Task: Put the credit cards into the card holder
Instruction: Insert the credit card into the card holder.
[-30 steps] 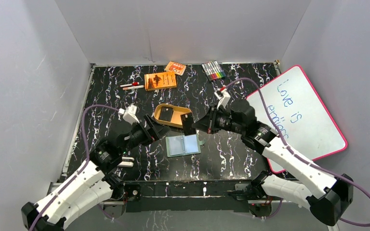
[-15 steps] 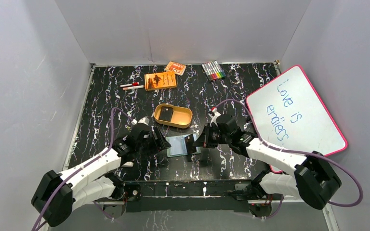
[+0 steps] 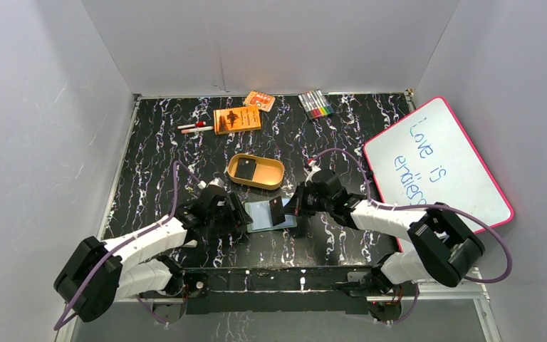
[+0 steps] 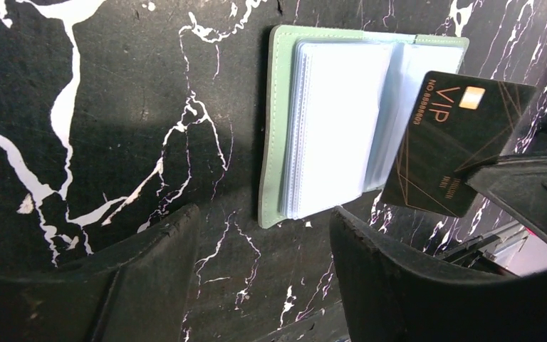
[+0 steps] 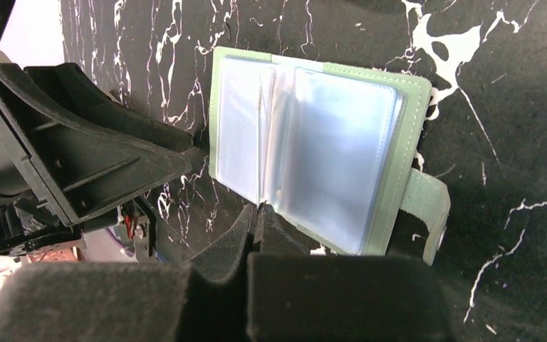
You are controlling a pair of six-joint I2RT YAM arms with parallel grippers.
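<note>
Right fingers (image 5: pixel 342 296) around card (image 4: pixel 456 142), above holder (image 4: pixel 335 121)

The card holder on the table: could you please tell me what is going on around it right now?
The right gripper is shut on a black VIP card, holding it tilted over the open green card holder, whose clear sleeves lie face up. The card is not yet in a sleeve. The left gripper sits open beside the holder's left edge, gripping nothing. Behind them, a tan tray holds a dark rectangle, possibly another card.
</note>
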